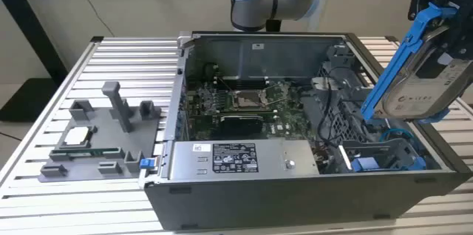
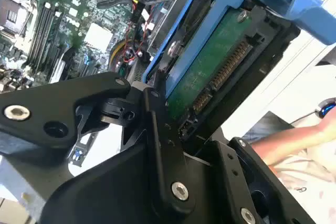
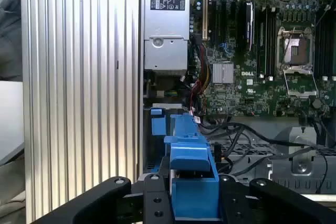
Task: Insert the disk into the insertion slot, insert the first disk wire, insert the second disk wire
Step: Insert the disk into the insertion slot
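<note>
One disk (image 1: 427, 93) is hanging tilted over the PC case's (image 1: 296, 202) edge at the exterior view's right, above the blue bay (image 1: 384, 156), not yet in. Gripper (image 3: 194, 200) is pinching the disk tight by its blue-framed sides.

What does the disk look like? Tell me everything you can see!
The disk is a flat silver-grey metal box with a pale printed label, clipped into a bright blue plastic frame. In the second wrist view its underside shows a green circuit board with a row of connector pins. The claw grips it by the frame and holds it tilted in the air over the open computer case, at the exterior view's right. It is not yet in a slot.
</note>
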Tool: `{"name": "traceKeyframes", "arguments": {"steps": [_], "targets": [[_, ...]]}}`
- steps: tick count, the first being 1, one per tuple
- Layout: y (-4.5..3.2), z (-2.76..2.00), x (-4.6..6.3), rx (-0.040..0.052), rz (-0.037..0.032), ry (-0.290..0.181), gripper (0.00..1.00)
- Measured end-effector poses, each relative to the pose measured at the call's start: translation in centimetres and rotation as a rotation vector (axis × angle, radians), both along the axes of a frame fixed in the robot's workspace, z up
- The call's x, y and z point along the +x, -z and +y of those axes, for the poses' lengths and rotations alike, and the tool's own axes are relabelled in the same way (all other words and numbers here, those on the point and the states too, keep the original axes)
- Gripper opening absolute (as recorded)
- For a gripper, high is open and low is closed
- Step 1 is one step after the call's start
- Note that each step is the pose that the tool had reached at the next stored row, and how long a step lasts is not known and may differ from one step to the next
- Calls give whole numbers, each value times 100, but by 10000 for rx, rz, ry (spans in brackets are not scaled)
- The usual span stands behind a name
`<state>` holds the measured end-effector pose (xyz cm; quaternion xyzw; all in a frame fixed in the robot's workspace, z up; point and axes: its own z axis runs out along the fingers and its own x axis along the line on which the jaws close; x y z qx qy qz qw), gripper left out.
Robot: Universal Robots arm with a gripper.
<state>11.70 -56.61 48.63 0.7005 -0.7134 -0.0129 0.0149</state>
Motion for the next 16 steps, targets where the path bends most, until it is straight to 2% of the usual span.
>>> {"name": "traceKeyframes", "arguments": {"steps": [10, 16], "targets": [[-3, 0, 0, -1, 0, 0, 0], [41, 0, 0, 1, -10, 1, 0]]}}
